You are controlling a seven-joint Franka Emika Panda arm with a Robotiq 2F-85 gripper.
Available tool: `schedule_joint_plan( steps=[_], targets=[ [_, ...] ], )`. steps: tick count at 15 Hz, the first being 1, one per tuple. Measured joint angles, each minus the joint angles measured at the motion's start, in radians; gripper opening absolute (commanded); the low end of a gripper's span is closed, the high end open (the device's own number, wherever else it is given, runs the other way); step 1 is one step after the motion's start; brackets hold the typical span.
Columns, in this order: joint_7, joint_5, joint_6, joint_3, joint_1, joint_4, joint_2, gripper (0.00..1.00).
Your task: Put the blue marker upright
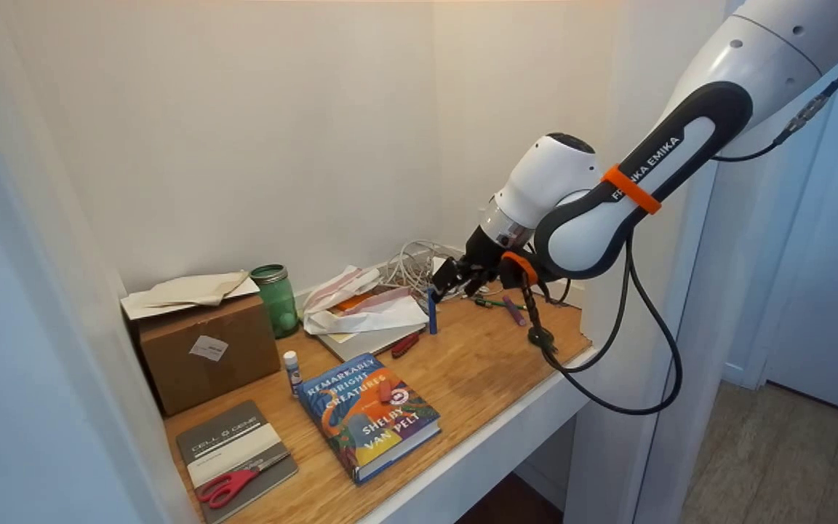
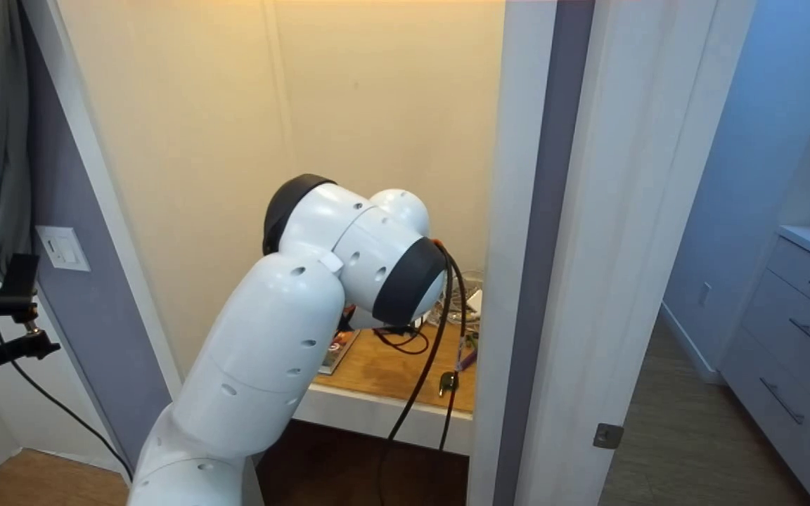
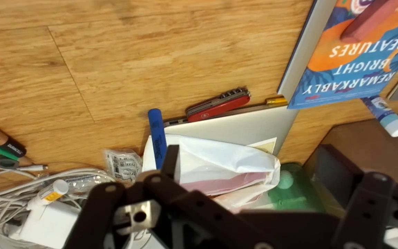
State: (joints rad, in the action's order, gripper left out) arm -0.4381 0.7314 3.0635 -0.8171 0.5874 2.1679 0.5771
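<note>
Standing upright by laptop (image 3: 244, 124) edge, blue marker (image 3: 157, 136) beside wide-spread hand (image 3: 252, 160), broad desktop (image 3: 171, 58) alongside.

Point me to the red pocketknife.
In the wrist view, the red pocketknife lies near the centre, at the edge of the laptop, between the blue marker on the left and the book on the right.

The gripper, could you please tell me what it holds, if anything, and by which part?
Nothing is held: the gripper is wide open, and the blue marker stands upright outside its jaws.
</note>
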Motion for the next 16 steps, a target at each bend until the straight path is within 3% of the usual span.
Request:
schedule_joint_plan(
  steps=[5,7,12,16],
  targets=[
    [0.0,-0.062,-0.186,-0.088,0.033,-0.004,-0.029,1.0],
    [0.076,-0.205,-0.205,-0.073,0.009,-0.004,-0.062,1.0],
    [0.301,-0.567,-0.205,0.073,-0.154,-0.003,-0.184,1.0],
    [0.388,-0.697,-0.211,0.233,-0.321,0.001,-0.257,1.0]
  ],
)
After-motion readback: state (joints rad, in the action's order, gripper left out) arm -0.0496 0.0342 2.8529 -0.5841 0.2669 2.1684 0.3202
